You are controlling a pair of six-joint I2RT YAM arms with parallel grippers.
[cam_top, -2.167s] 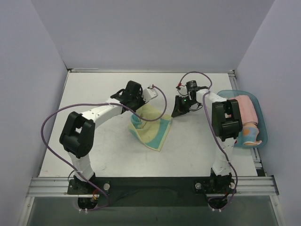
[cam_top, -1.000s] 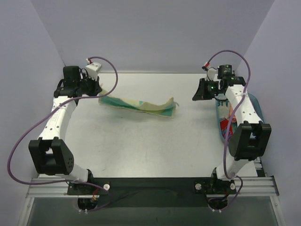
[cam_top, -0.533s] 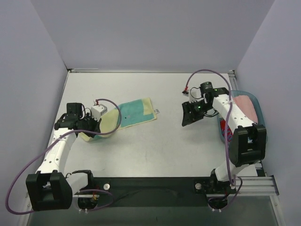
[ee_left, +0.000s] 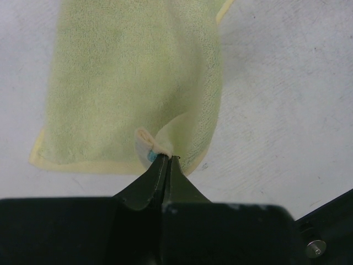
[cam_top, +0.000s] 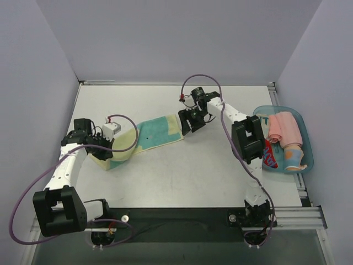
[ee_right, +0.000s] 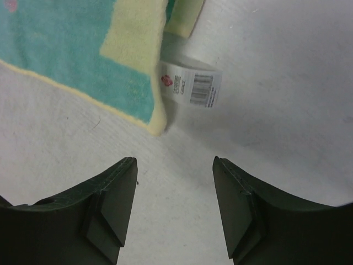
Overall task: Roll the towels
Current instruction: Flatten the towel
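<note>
The left gripper [ee_left: 165, 160] is pinched tight on one end of the yellow towel [cam_top: 151, 134], stretched across the worktop [cam_top: 182, 171]; the right gripper [ee_right: 174, 163] hangs open over its labelled far corner.

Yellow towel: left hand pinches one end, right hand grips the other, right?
No. The left hand pinches the yellow towel, but the right hand is open beside its far corner, gripping nothing; the right wrist view shows it.

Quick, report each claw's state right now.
Left claw: shut on a pinched fold of the yellow towel.
Right claw: open, holding nothing, above that towel's corner.
</note>
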